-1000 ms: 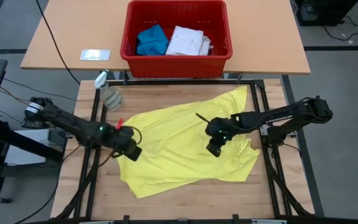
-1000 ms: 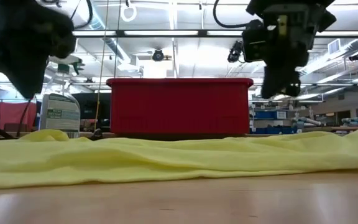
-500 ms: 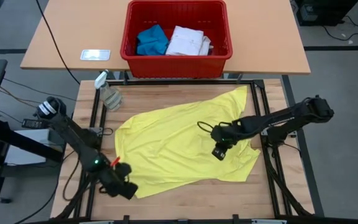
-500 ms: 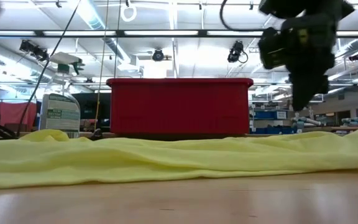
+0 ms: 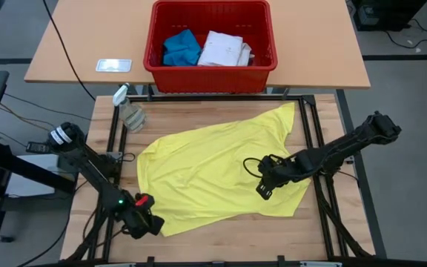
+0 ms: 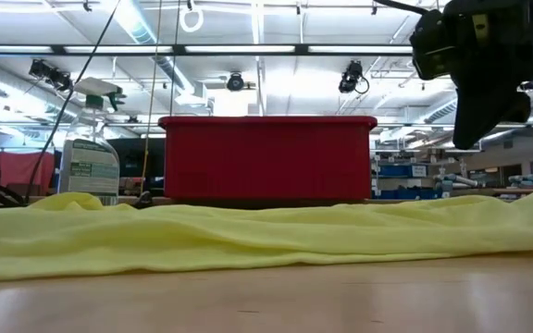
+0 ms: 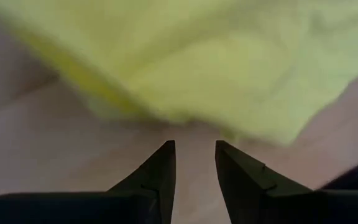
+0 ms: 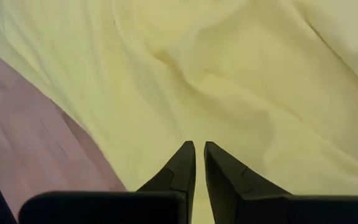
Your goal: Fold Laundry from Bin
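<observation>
Plain bright yellow T-shirt (image 5: 221, 167); red bin (image 5: 210, 46) holds blue cloth (image 5: 180, 47) and white shirt (image 5: 224, 49), possibly faintly patterned.

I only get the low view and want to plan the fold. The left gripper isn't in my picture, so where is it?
Observer: The left gripper is at the near-left corner of the yellow shirt.
Operator: Holding cloth?
Observer: No. Its wrist view shows the fingers apart, with bare wood between them and the hem just ahead.
Operator: What's in the bin?
Observer: The bin holds a blue piece and a white shirt.
</observation>
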You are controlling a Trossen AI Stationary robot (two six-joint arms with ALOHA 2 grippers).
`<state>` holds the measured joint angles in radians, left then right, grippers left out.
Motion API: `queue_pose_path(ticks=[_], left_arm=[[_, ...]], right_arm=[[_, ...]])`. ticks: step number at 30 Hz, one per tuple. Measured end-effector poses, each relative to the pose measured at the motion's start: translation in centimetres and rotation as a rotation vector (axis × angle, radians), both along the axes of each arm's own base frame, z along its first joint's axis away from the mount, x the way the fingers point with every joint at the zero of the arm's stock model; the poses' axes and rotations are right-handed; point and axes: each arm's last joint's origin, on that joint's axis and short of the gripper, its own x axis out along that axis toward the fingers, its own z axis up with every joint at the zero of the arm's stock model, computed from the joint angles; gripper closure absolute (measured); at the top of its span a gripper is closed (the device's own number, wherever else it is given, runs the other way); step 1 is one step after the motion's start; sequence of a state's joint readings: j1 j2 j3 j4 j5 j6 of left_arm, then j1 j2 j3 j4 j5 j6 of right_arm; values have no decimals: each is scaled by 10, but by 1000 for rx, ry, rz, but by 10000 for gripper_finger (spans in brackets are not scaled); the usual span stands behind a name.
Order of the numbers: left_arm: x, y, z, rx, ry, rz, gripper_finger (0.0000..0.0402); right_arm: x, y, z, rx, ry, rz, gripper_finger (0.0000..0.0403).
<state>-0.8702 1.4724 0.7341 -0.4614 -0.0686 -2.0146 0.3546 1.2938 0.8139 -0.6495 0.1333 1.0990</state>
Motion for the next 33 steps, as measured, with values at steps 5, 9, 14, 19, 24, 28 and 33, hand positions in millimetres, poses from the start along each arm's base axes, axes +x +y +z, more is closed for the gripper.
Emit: queue_pose_path(ticks=[5,9,14,19,24,28,33], left_arm=[[6,-2,-1,-5,-84,7,286],[8,-3,-12,30,-60,18,286],[14,-10,-24,29,-81,5,295],[18,-14,-29,41,-115,-58,374],[17,-12,-21,42,-149,-117,398],[11,-13,6,21,-245,-169,400],[2,-4,38,65,-403,-130,400]], right_arm=[[-1,2,0,41,7,-26,359],[-1,11,1,105,-4,-36,359],[-8,28,2,165,-1,-64,359],[-14,40,2,179,-6,-102,361],[-21,51,1,186,-3,-111,378],[-27,51,-3,146,58,-105,396],[-30,51,-15,106,181,-79,398]])
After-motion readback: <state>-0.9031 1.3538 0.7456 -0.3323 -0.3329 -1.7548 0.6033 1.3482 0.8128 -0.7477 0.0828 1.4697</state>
